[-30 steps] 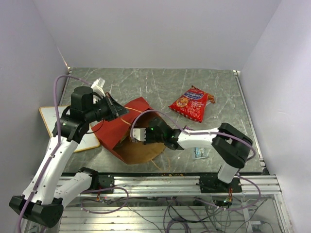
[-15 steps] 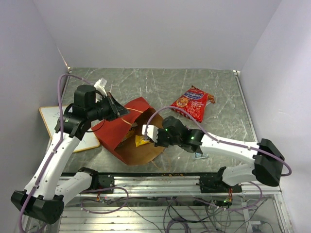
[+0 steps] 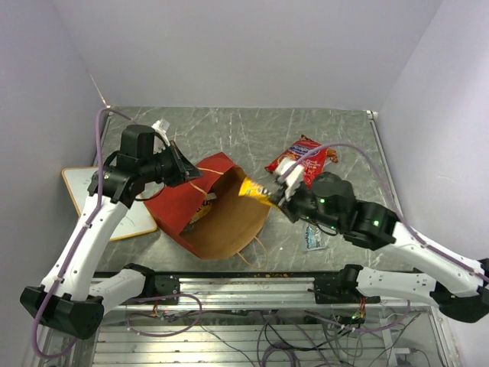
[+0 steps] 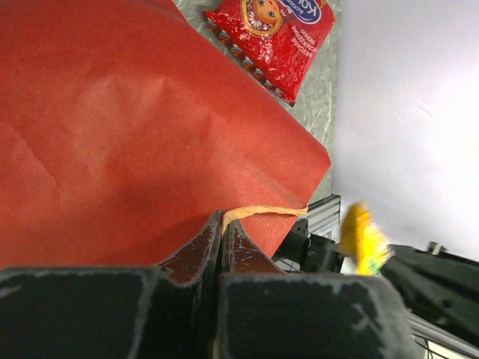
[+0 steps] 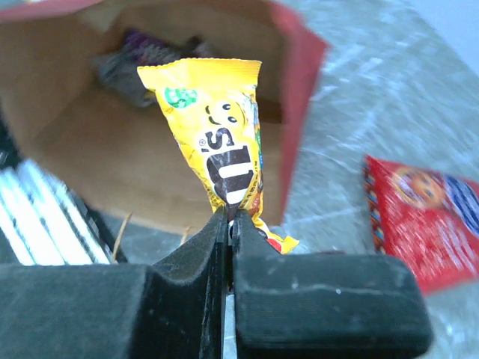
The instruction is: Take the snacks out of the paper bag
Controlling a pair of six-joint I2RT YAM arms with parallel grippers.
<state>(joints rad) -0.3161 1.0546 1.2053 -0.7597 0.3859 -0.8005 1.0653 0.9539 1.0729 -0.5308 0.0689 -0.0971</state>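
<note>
Yellow M&M's packet [image 5: 217, 127] in right hand [image 5: 228, 217]

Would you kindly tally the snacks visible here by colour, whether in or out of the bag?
1 red chip bag
2 yellow packets, one in the right gripper and one inside the paper bag
1 pale blue packet, on the table
1 purple packet, inside the paper bag
Total: 5 clearly visible

Pale lilac walls [image 3: 229, 46] enclose a grey marbled tabletop [image 3: 244, 130].
</note>
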